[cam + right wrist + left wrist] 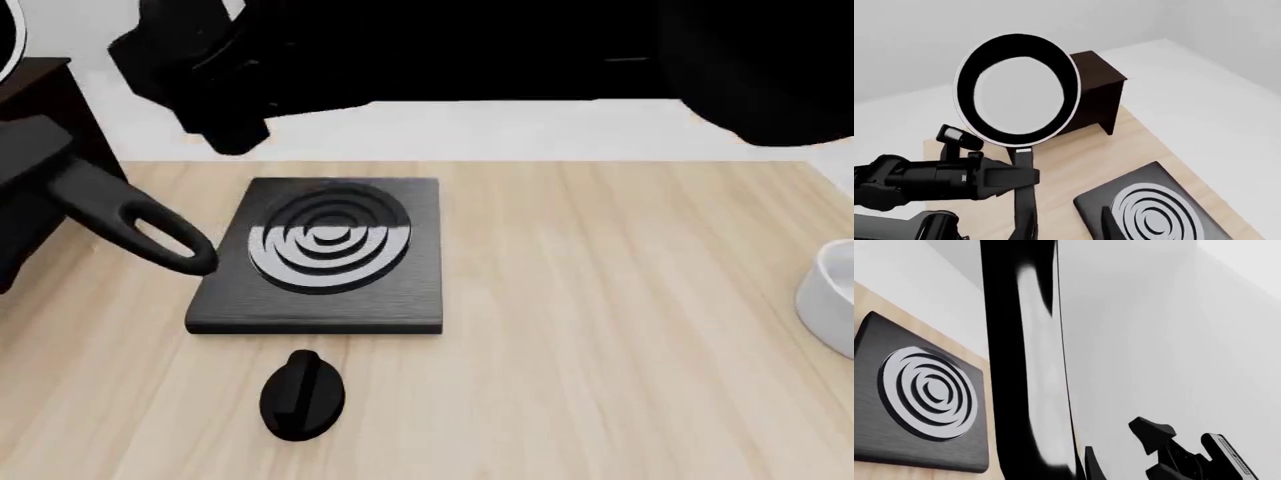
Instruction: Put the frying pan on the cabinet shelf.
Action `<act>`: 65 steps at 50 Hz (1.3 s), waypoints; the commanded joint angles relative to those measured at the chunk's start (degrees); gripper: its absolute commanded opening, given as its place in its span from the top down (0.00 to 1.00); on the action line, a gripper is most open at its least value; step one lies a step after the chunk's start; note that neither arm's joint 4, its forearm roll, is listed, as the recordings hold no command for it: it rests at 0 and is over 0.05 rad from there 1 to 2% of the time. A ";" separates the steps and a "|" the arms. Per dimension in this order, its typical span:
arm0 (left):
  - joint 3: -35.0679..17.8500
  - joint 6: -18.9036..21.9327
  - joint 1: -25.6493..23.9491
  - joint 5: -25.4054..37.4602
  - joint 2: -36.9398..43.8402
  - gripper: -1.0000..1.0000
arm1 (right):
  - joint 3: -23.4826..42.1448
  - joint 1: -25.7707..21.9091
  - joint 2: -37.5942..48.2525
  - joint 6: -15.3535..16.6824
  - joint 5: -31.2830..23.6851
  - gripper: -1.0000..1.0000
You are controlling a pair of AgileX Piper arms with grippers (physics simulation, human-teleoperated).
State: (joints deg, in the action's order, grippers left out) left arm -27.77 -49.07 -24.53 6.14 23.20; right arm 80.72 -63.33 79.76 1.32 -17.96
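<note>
The small round black frying pan [1017, 90] with glossy inside hangs raised in front of the dark brown wooden cabinet [1095, 95]. The left gripper [1017, 178] clasps its long handle [127, 215]. The right gripper's state seems indiscernible.

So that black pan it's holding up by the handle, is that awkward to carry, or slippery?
Probably awkward: the frying pan is held by its long handle, so the round bowl hangs well out from the left tool and would tend to twist or droop. It looks stiff, not floppy. Its glossy inside suggests a slick surface. It is tilted on edge in front of the cabinet.
</note>
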 commanded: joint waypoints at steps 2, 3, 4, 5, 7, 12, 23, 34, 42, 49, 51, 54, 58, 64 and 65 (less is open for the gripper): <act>-0.83 2.23 0.92 -0.79 -0.29 1.00 | 0.15 7.56 -3.80 -0.87 -1.38 0.00; -0.79 2.44 0.73 -0.81 -0.18 1.00 | 0.00 8.82 -4.39 -0.74 -1.47 0.00; -0.71 2.43 0.64 -0.88 -0.13 1.00 | -0.07 9.67 -4.73 -0.30 -1.59 0.00; -0.59 2.37 0.66 -1.07 -0.06 1.00 | -0.23 11.10 -5.36 0.26 -1.66 0.00; -0.59 2.37 0.56 -1.19 0.13 1.00 | 0.21 12.12 -5.87 -0.28 -1.61 0.00; 0.31 2.65 0.60 -1.88 0.45 1.00 | 0.79 15.55 -6.21 -1.18 -2.95 0.00; 0.28 1.89 0.75 -2.45 0.58 1.00 | -0.48 23.61 -7.64 0.45 -2.59 0.00; 1.61 1.94 0.97 -4.20 1.51 1.00 | -2.05 30.11 -8.34 0.70 -2.89 0.00; 1.11 2.42 0.35 -4.74 2.44 1.00 | -5.19 36.09 -10.34 -1.31 -2.00 0.00; 1.53 2.67 0.73 -5.43 2.47 1.00 | -3.64 39.45 -12.01 -5.14 -0.36 0.00; 1.72 2.51 1.32 -5.63 2.12 1.00 | -1.42 41.34 -13.02 -9.79 -0.21 0.00; 1.89 2.31 2.23 -5.98 1.90 1.00 | 5.22 42.22 -12.02 -7.81 -2.78 0.00; 1.94 1.84 3.89 -7.56 2.66 1.00 | 9.37 46.56 -12.95 -10.12 -3.36 0.00; 1.14 2.02 5.07 -8.37 4.07 1.00 | 17.07 46.05 -10.96 -7.21 -5.28 0.00; 0.02 1.97 5.48 -8.13 4.82 1.00 | 17.53 46.37 -11.07 -6.79 -5.52 0.00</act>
State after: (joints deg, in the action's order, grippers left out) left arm -25.33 -47.89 -21.22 -0.20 26.37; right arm 88.89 -20.23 68.14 -5.50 -21.28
